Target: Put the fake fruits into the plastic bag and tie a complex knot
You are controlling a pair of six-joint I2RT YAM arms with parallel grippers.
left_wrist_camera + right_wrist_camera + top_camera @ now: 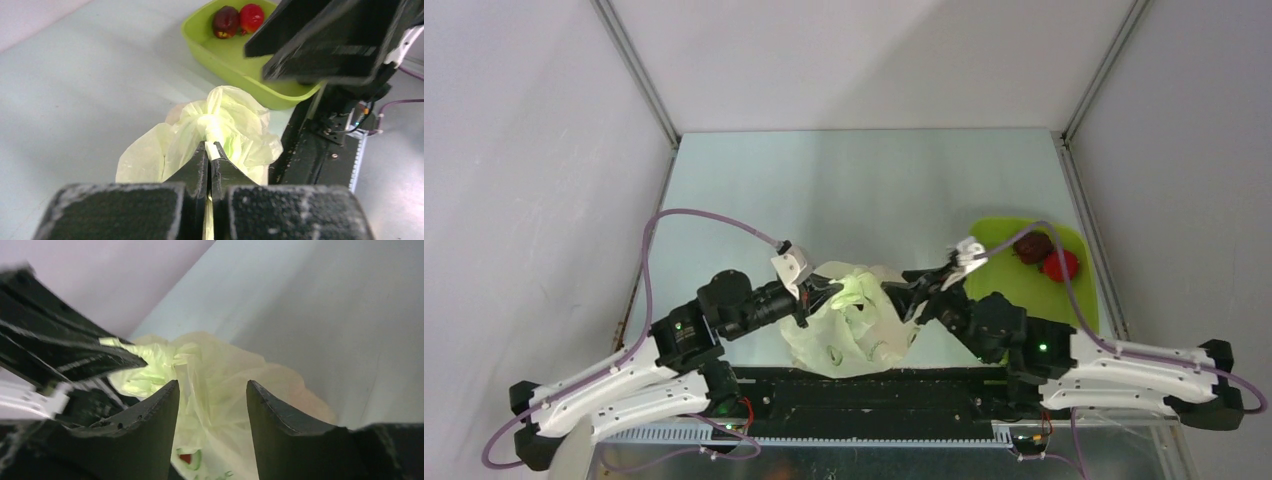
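Left wrist: end effector (210, 150) on bag (240, 125)

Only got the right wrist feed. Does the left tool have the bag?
Observer: Yes. The left tool is shut on a bunched neck of the plastic bag.
Operator: Any fruit outside the bag?
Observer: Two, in the lime-green tray: a dark maroon fruit and a red fruit, side by side in one corner.
Operator: Where's that tray from my tool?
Observer: In the top view it lies to the right of the open right tool, behind its wrist.
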